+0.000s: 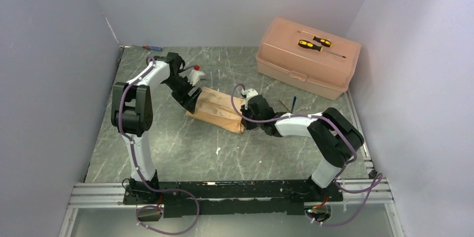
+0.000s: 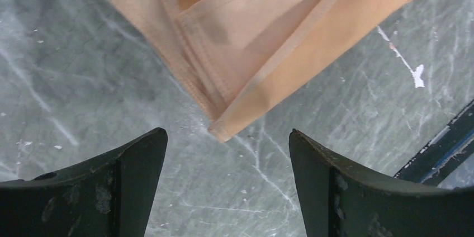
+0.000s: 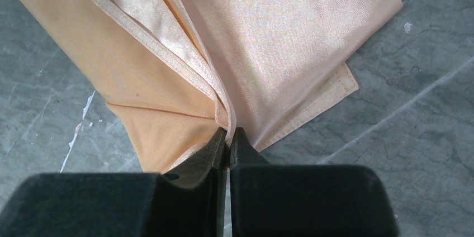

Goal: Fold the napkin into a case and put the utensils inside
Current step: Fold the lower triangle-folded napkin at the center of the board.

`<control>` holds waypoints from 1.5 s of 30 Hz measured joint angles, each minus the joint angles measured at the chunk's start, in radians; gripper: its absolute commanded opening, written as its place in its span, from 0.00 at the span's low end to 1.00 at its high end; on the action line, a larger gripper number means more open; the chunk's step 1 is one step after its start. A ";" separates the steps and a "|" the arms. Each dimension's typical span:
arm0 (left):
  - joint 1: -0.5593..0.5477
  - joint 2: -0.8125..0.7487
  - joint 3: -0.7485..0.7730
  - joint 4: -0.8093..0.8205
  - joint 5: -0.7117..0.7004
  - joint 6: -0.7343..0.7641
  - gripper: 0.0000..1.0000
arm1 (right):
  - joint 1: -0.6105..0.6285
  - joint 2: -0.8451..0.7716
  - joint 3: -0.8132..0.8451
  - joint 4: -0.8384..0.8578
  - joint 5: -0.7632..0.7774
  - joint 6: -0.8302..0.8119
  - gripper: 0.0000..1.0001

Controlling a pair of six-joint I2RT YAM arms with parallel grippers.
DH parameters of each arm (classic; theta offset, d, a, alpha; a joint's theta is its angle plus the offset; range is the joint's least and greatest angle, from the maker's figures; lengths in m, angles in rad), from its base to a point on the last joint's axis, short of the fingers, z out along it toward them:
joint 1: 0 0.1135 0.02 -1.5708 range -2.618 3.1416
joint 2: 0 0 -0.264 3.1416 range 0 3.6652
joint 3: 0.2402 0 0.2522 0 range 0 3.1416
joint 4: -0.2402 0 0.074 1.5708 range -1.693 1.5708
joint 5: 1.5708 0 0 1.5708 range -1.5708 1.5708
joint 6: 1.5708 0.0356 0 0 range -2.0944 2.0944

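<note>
The peach-orange napkin (image 1: 221,111) lies partly folded in layers on the grey marble table, between the two arms. My right gripper (image 1: 244,118) is at its right end and is shut on a folded hem of the napkin (image 3: 268,41); in the right wrist view its tips (image 3: 228,132) pinch the cloth edge. My left gripper (image 1: 193,102) is at the napkin's left end, open and empty. In the left wrist view a napkin corner (image 2: 262,36) points down between its spread tips (image 2: 227,132), not touching them. The slim utensils (image 1: 290,104), gold with blue, lie on the table right of the napkin.
A hard pink plastic box (image 1: 290,64) stands at the back right with two yellow-and-black screwdrivers (image 1: 313,43) on its lid. A red-and-blue screwdriver (image 1: 148,48) lies at the back left by the wall. White walls close in three sides.
</note>
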 measured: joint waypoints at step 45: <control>0.023 0.209 0.180 0.072 0.143 -0.140 0.03 | -0.080 -0.115 0.127 -0.208 -0.271 -0.045 0.54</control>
